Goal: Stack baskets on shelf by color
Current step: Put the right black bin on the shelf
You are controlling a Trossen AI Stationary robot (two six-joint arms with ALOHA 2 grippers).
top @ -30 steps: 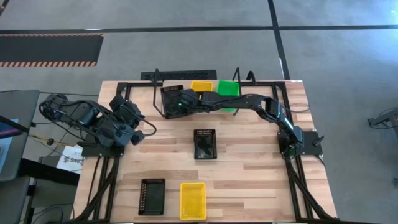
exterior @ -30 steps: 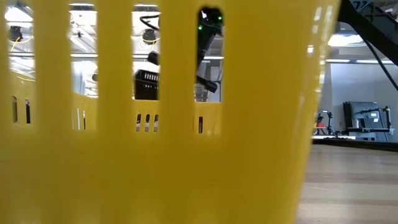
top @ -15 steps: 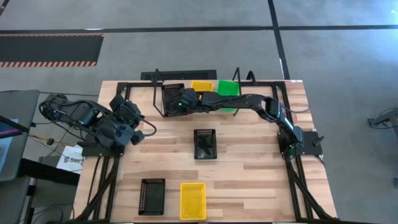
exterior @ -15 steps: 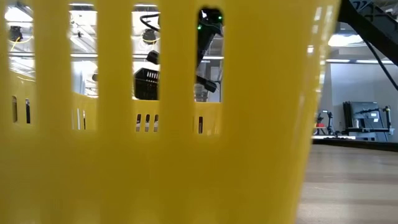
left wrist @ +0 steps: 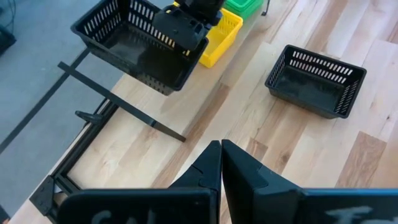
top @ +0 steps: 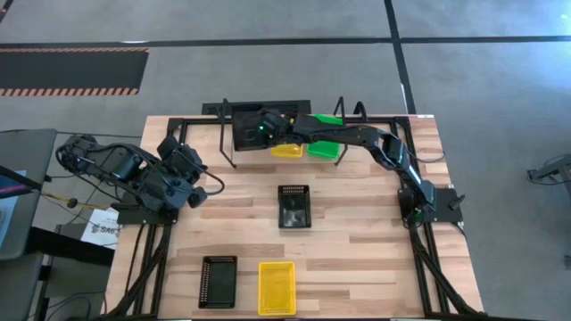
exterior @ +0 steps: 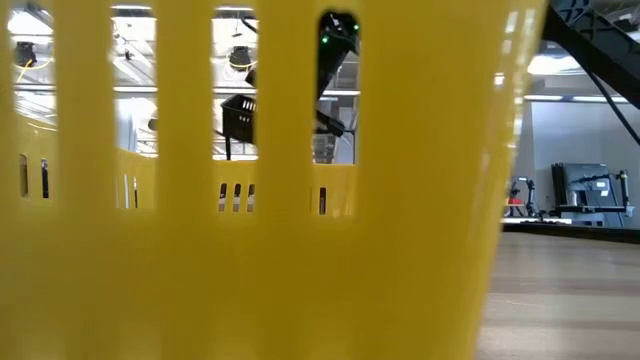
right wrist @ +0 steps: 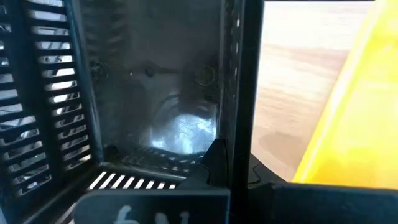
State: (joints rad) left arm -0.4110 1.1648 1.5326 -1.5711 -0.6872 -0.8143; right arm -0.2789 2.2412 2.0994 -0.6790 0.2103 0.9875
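One black basket (left wrist: 140, 46) pinched at rim by closed right hand (left wrist: 186, 28).

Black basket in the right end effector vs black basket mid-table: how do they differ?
The held black basket is gripped at its rim by the right end effector and raised over the shelf end; the mid-table black basket rests flat on the wood, untouched. The held one sits beside the yellow basket; the other stands alone. Same shape, slotted sides.

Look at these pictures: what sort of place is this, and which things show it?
Probably a robotics lab or workshop. Two arms are mounted on a wooden table with a black frame; the floor is grey concrete with hazard striping; and the low view shows monitors and ceiling lights beyond the table.
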